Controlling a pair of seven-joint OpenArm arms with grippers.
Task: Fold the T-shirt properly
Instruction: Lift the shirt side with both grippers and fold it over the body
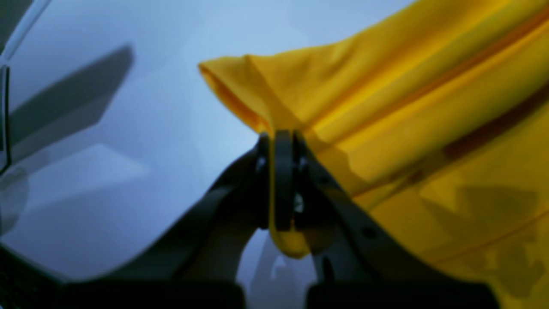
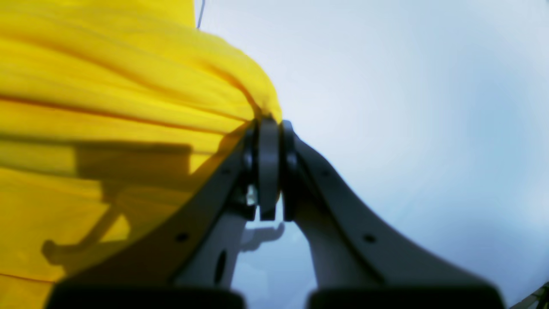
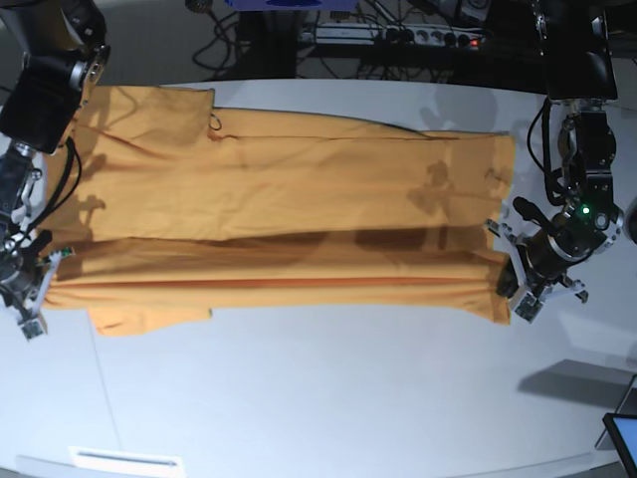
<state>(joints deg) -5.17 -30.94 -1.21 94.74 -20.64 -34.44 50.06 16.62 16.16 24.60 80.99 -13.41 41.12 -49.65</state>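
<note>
The orange-yellow T-shirt point(image 3: 279, 209) lies spread lengthwise across the white table point(image 3: 328, 398), with a long raised fold along its near side. My left gripper point(image 3: 505, 277), at the right of the base view, is shut on the shirt's near right edge; the left wrist view shows cloth point(image 1: 386, 107) pinched between the shut jaws of the gripper point(image 1: 283, 137). My right gripper point(image 3: 45, 279), at the left of the base view, is shut on the near left edge; the right wrist view shows cloth point(image 2: 128, 107) bunched at the shut jaws of the gripper point(image 2: 269, 122).
A sleeve point(image 3: 149, 319) sticks out at the shirt's near left. Cables and a power strip point(image 3: 398, 38) lie beyond the table's far edge. A screen corner point(image 3: 622, 438) shows at the lower right. A white strip point(image 3: 124, 461) lies near the table's front left edge.
</note>
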